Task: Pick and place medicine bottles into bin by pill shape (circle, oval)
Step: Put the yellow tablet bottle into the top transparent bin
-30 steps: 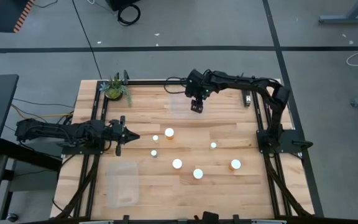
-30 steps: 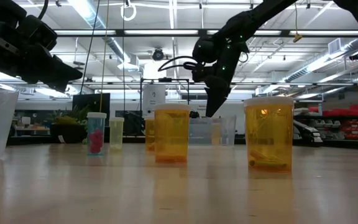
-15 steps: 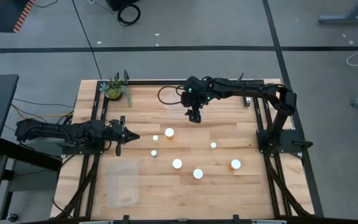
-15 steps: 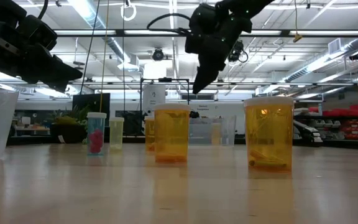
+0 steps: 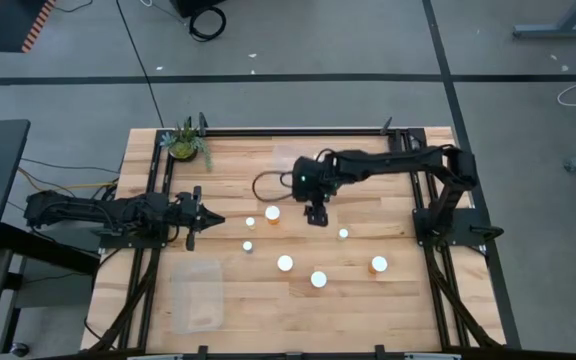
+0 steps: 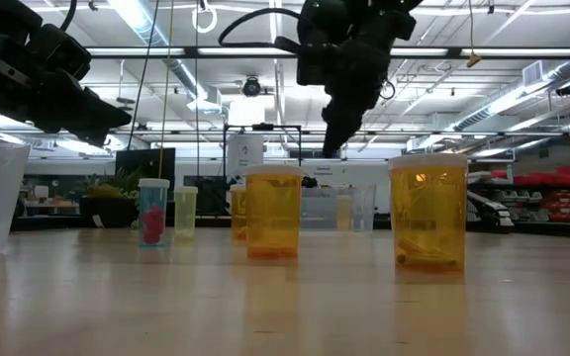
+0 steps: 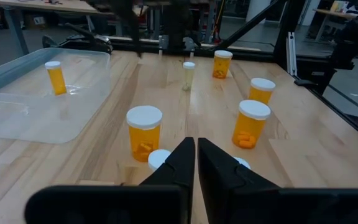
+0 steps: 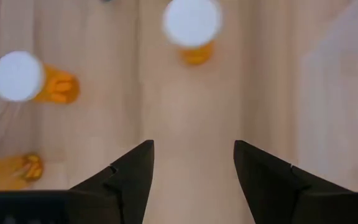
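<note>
7 medicine bottles [image 5: 285, 263] are standing upright below the right gripper [image 5: 316, 214], hovering wide open nearest the wide-capped bottle [image 5: 272, 214]; the left gripper [image 5: 200, 220], closed, is waiting.

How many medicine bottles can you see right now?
8 medicine bottles: two by the left gripper, two flanking the right gripper, three lower in the high view, one inside a clear bin.

Grey floor [image 5: 298, 40], ceiling strip lights [image 6: 137, 18], perhaps distant shelving [image 6: 552, 198].
</note>
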Robot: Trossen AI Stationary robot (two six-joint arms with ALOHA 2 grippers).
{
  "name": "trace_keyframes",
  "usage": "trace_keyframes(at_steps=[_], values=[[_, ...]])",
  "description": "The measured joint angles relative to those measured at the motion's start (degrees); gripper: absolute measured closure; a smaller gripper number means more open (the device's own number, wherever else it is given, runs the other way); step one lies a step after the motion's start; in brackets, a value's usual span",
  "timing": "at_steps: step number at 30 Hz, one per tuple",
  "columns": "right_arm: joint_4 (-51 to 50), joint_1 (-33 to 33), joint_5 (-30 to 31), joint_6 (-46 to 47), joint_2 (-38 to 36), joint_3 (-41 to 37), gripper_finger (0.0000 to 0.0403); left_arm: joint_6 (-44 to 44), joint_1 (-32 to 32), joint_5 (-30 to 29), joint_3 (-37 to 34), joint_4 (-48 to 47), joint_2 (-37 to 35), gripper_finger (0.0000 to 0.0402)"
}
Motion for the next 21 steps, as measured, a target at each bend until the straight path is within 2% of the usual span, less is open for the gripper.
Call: trace_keyframes(at_steps=[5,9,21], values=[[1.00,4.35,4.46,4.85,0.02,-4.11,0.0175,0.00,-0.02,0.00,-0.02,0.00,-0.02,0.0368],[0.39,7.43,5.63,9.59,0.03,-5.81,0.0175,0.00,-0.02,-0.02,0.00,0.00,-0.02,0.0366],[-11.06,15.21,12.36,21.94,0.04,-5.95,0.0175,0.02,-0.02,-0.02,-0.02,0.00,-0.02,0.0374]])
